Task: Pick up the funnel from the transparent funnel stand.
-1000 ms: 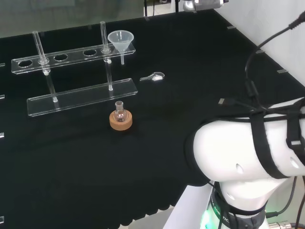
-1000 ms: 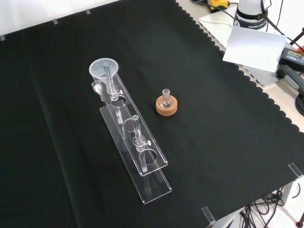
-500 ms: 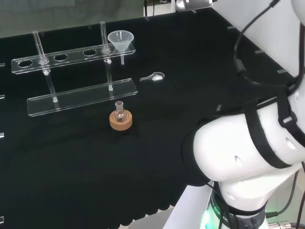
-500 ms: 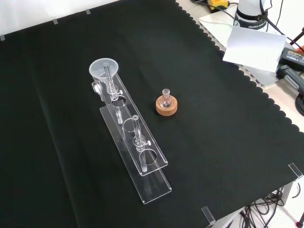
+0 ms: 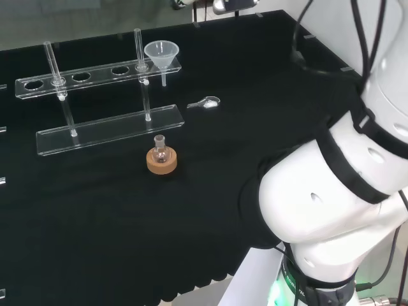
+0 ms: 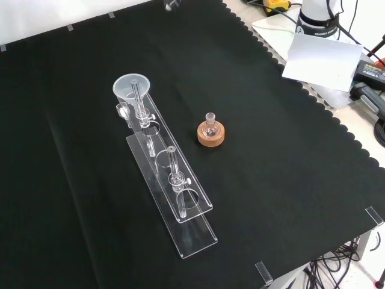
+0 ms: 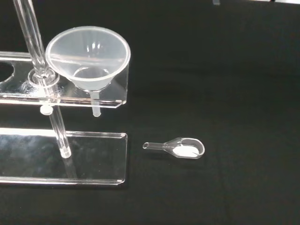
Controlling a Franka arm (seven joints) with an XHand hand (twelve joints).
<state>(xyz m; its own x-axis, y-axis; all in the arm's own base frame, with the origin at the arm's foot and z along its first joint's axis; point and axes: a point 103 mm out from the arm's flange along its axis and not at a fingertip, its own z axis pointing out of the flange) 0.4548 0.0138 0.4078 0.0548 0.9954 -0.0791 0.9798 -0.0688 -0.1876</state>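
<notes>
Sitting funnel: the clear conical plastic funnel [image 7: 89,58] rests in the end hole of the transparent acrylic funnel stand [image 7: 112,93], stem hanging below the upper shelf.
Nearby: a small clear glass scoop [image 7: 180,148] holding white powder lies just beside the stand's base.
Further off: a small round-bottom glass flask [image 5: 160,150] stands on a cork ring [image 5: 162,162].
Robot hand: whether it is spread or curled, I cannot tell.
Table: black cloth [image 6: 289,150].

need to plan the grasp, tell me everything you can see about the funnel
The funnel is clear, slightly frosted plastic: a wide round cone narrowing to a short straight stem. It sits upright in the end hole of the transparent funnel stand, its cone resting on the upper shelf and its stem hanging below, clear of the base plate. It looks empty. One of the stand's upright rods rises right beside it. Nothing grips it.
</notes>
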